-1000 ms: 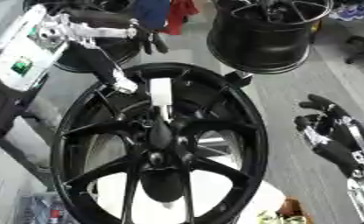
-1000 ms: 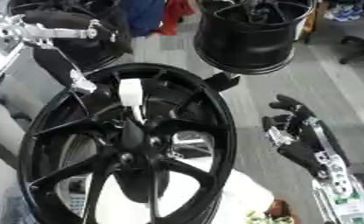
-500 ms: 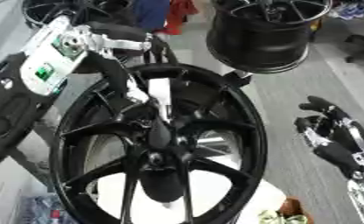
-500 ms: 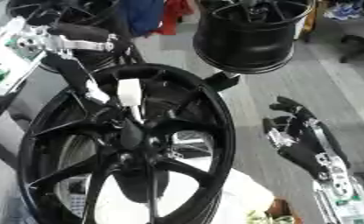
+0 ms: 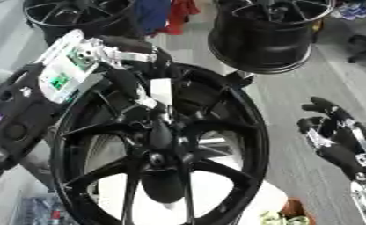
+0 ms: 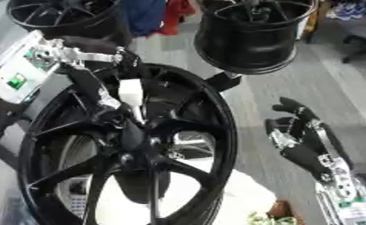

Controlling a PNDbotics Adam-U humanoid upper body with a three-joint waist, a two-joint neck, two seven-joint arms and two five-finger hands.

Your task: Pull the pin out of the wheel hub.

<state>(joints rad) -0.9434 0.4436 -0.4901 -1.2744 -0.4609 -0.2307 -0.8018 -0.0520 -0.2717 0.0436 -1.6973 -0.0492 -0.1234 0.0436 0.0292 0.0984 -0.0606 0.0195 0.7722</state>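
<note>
Reaching left hand at white pin, one wheel hub; right hand open

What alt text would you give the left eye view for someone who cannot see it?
The robot's left hand reaches down onto a large black wheel, fingers by a white pin standing above the hub. Its right hand idles at the right edge, and another black wheel stands behind.
</note>
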